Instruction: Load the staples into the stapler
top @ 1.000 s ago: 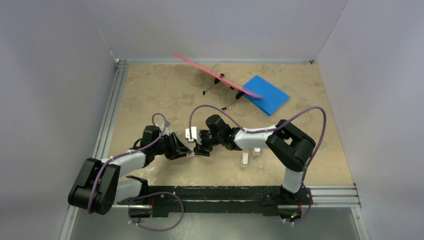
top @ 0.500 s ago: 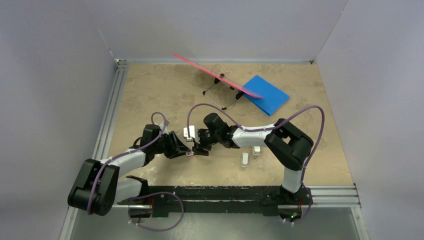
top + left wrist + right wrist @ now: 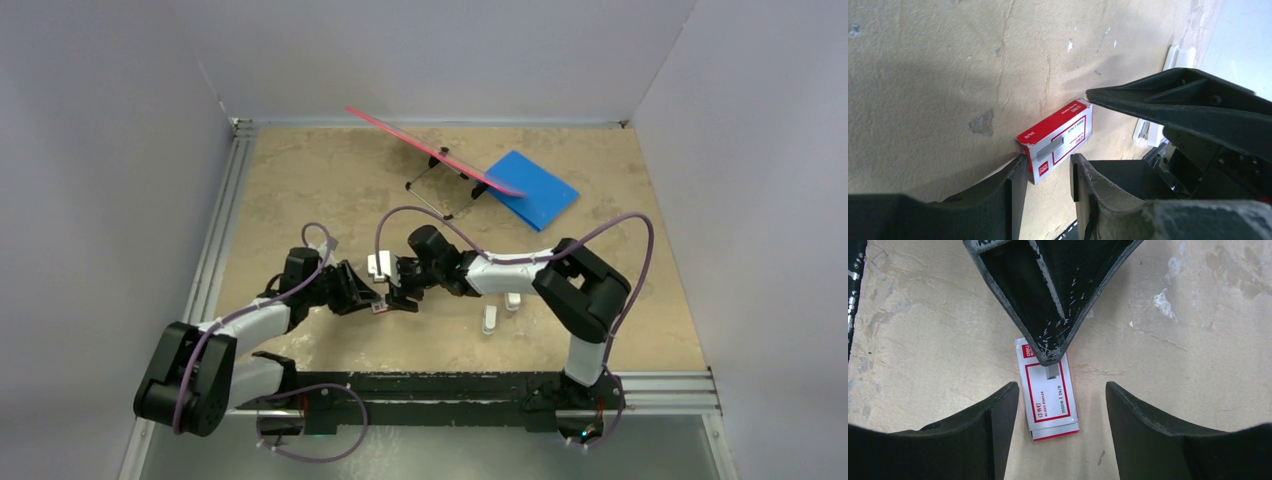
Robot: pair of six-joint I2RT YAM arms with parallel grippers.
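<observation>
Your left gripper (image 3: 1047, 157) is clamped on one end of the staple box (image 3: 1050, 405). The box sits askew between its fingers, with one finger on the end corner and the other on the printed face. Your right gripper (image 3: 1062, 385) is released. Its jaws stand wide to either side of the box's free end and touch neither side. The red-and-white box is low over the table (image 3: 923, 340), left of centre, between your two arms. Whether it rests on the surface cannot be told. Two white staplers (image 3: 490, 319) lie well apart from it, beside your right arm.
</observation>
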